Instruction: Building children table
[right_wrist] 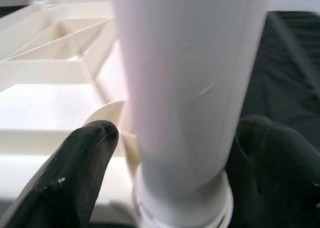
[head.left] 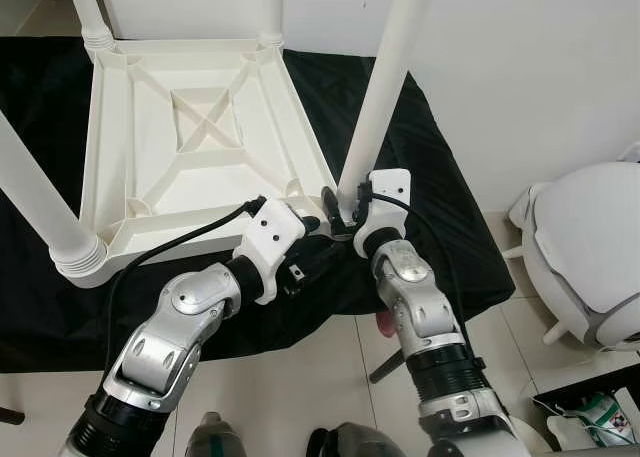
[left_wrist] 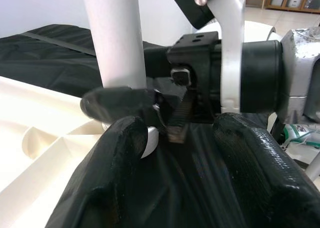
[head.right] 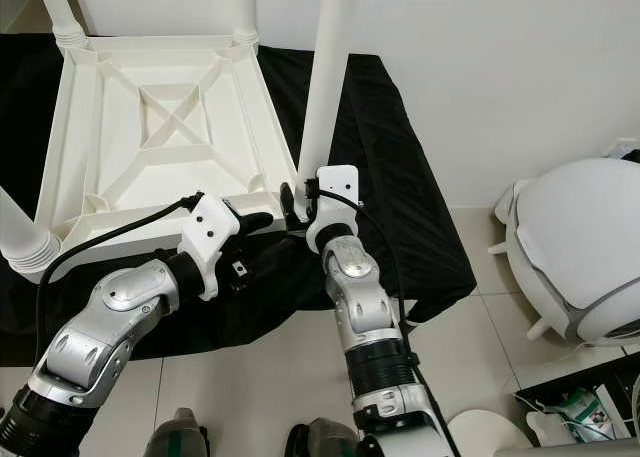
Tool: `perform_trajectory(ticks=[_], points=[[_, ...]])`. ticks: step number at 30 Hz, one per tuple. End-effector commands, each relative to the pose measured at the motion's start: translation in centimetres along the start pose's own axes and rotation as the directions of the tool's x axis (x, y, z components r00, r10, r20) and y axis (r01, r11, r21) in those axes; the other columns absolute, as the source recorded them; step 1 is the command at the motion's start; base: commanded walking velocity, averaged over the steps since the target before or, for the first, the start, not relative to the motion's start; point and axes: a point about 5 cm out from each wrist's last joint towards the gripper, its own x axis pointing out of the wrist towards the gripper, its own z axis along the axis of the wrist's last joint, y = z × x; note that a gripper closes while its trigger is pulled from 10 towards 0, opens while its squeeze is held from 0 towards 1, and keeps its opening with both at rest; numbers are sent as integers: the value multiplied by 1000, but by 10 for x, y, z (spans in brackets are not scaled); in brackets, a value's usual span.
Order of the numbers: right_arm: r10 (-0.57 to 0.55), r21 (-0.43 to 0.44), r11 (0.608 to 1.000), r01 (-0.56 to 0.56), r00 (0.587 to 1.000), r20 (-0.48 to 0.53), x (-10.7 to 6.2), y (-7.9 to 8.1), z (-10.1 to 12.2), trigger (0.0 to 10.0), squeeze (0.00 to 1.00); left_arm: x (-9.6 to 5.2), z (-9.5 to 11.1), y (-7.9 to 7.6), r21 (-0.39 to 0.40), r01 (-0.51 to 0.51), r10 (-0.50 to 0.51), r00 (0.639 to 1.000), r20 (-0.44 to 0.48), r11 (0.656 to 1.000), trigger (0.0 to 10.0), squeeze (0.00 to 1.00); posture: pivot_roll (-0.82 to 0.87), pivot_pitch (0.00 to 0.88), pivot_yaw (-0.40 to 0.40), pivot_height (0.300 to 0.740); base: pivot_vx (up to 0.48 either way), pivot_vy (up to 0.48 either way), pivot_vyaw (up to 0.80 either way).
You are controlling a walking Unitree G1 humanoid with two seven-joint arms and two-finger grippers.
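I have the white plastic table (head.left: 190, 142) lying upside down on a black cloth (head.left: 440, 187) spread over another table on the tiled floor (head.left: 320, 377), its ribbed underside with the crossed braces facing up at me. Legs stand in the corners: one at the near left (head.left: 40, 202), two at the far corners cut off by the top edge, and the near-right leg (head.left: 385, 87) rising from the corner just ahead of my arms.

My right gripper (right_wrist: 170, 153) is at the base of that near-right leg, its two black fingers (right_wrist: 85, 163) set apart with the leg between them, close against both sides just above the collar where it meets the table corner. In the right wrist view the leg is blurred and very close, so I can't tell if the pads actually press it.

My left gripper (left_wrist: 185, 163) sits just beside the same corner, fingers (left_wrist: 120, 158) spread and holding nothing, with black cloth between them; it points at the right gripper's wrist.

A white rounded appliance (head.left: 590, 247) stands on the floor to the right, partly out of frame.
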Motion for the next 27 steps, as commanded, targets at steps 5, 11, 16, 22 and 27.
perform_trajectory(ticks=[5, 11, 16, 22, 27], points=[[136, -4, 991, -136, 990, -28, -1, -11, -3, 10000, 0, 1, 3, 1, 16, 7, -7, 1000, 11, 1000, 10000, 0, 31, 20, -99, 740, 0, 0, 0], [280, -101, 953, -285, 958, -56, 8, -37, -3, 10000, 0, 2, 4, 3, 23, 12, -12, 1000, 12, 1000, 10000, 0, 38, 10, -90, 740, 0, 0, 0], [360, -104, 925, -367, 930, -74, 15, -41, -1, 10000, 0, 1, 5, 4, 28, 10, -10, 1000, 11, 1000, 10000, 0, 48, 6, -89, 740, 0, 0, 0], [457, -103, 879, -466, 884, -99, 25, -31, -2, 10000, 0, -1, 6, 6, 34, 3, -3, 1000, 9, 999, 10000, 0, 62, 0, -91, 740, 0, 0, 0], [477, -104, 867, -488, 872, -112, 31, -26, -5, 10000, 0, -1, 6, 6, 35, 0, 0, 1000, 9, 999, 10000, 0, 68, 0, -92, 740, 0, 0, 0]])
